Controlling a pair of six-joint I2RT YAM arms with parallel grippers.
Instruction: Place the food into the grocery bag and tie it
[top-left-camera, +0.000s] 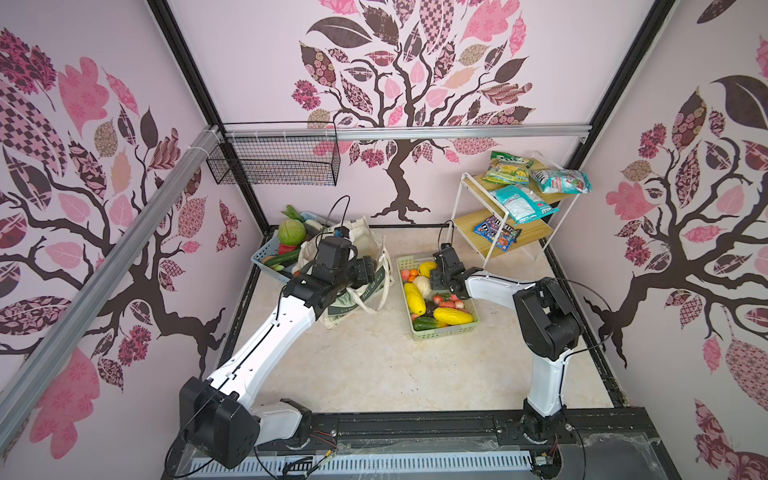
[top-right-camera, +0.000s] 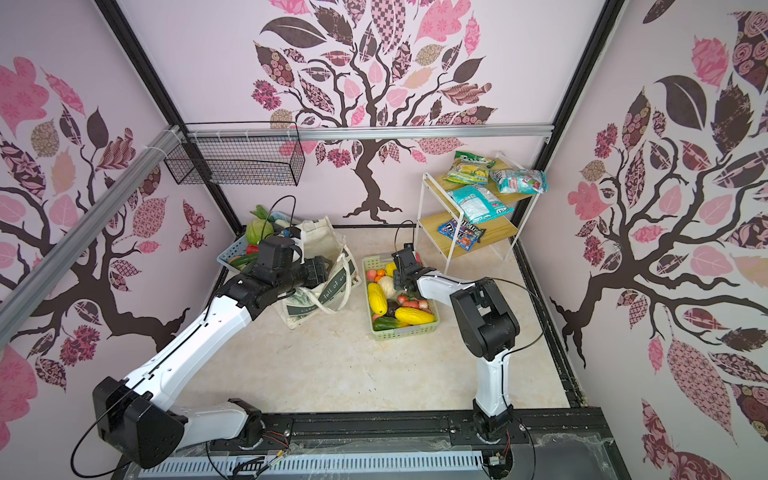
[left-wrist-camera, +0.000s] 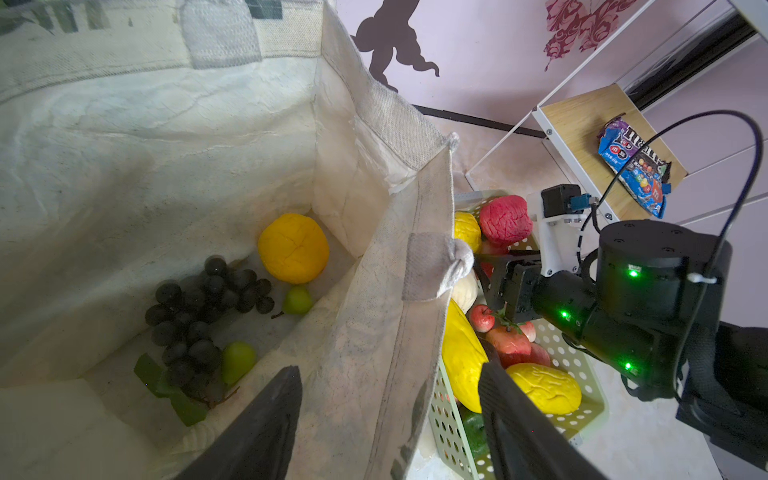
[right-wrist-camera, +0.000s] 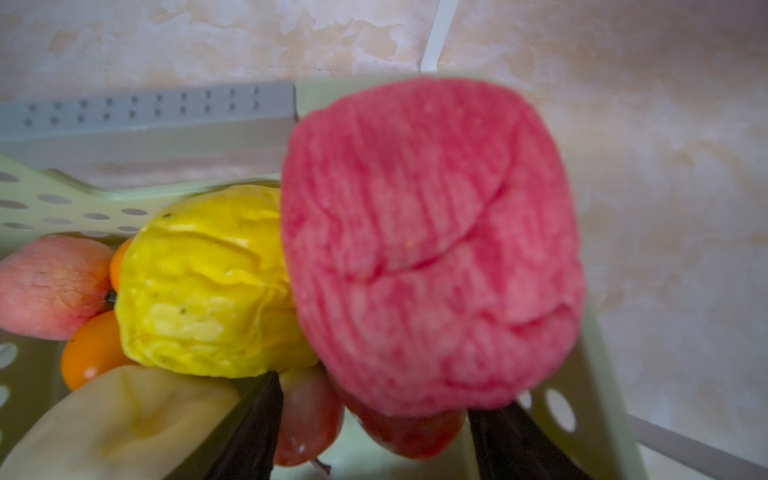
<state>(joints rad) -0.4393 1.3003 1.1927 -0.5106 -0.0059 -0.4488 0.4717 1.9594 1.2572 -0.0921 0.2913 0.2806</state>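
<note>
Cabbage (top-left-camera: 291, 232), round and green, is sitting in a blue plastic lattice basket (top-left-camera: 259, 261) left of centre in both top views, against the back wall. Just right of it the cream canvas grocery bag (top-left-camera: 371, 243) with the dark green band is standing open. The left gripper (left-wrist-camera: 388, 370) is hovering at its mouth, jaws spread wide and holding nothing, with one bag wall passing between its fingers. Down in the bag a dark plastic grape bunch (left-wrist-camera: 199, 316), a round yellow-orange fruit (left-wrist-camera: 293, 247) and two small green fruits (left-wrist-camera: 297, 300) are lying together. Right of centre, a pale-green perforated plastic basket (top-left-camera: 444, 332) is holding more toy food. At its far end the right gripper (right-wrist-camera: 374, 399) is reaching low, fingers standing wide on either side of a bumpy red round fruit (right-wrist-camera: 432, 249). Whether they are pressing on it I cannot tell, that view being blurred. Shiny snack packets (top-left-camera: 523, 203) are lying on a white-framed wooden shelf (top-left-camera: 534, 237) at upper right.
</note>
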